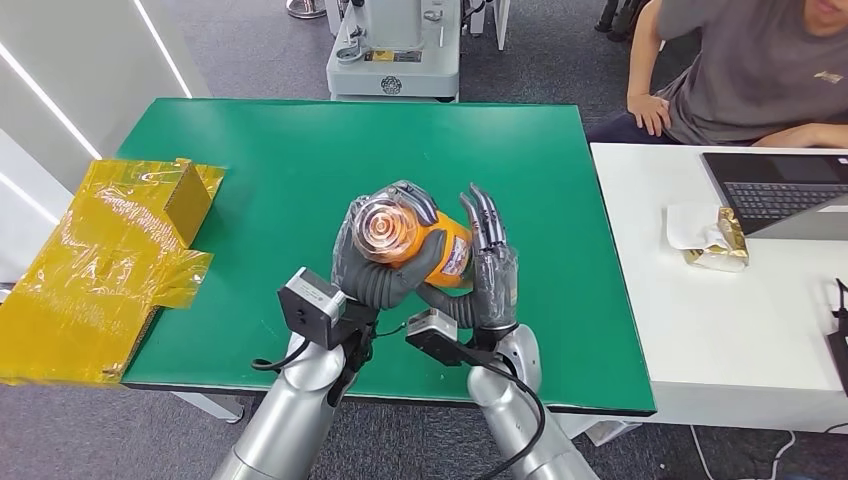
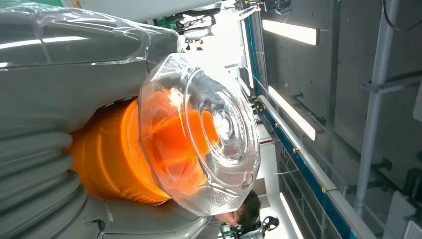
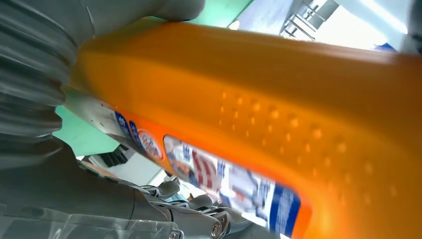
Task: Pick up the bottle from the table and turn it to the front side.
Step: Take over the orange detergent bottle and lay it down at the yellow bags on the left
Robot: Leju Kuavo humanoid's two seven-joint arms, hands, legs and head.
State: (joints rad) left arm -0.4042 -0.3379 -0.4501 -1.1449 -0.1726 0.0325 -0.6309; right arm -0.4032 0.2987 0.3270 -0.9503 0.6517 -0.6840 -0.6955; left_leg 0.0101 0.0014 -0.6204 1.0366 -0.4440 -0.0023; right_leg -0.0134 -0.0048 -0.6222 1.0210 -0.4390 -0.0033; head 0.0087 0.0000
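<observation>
An orange bottle (image 1: 447,250) with a clear cap (image 1: 386,228) is held above the green table (image 1: 280,160), its cap end tilted towards my camera. My left hand (image 1: 372,275) wraps around it just behind the cap. My right hand (image 1: 492,268) holds the other side, fingers standing straight up along the body and thumb underneath. The left wrist view shows the clear cap (image 2: 209,134) and orange neck (image 2: 112,159) against my left hand (image 2: 50,99). The right wrist view shows the bottle's label (image 3: 234,184) and dotted side (image 3: 298,99) against my right hand (image 3: 30,104).
A yellow-taped cardboard box (image 1: 110,260) lies at the table's left edge. To the right stands a white table (image 1: 720,330) with a laptop (image 1: 780,190) and a wrapped packet (image 1: 715,240); a seated person (image 1: 750,70) is behind it. A grey machine base (image 1: 393,60) stands beyond the green table.
</observation>
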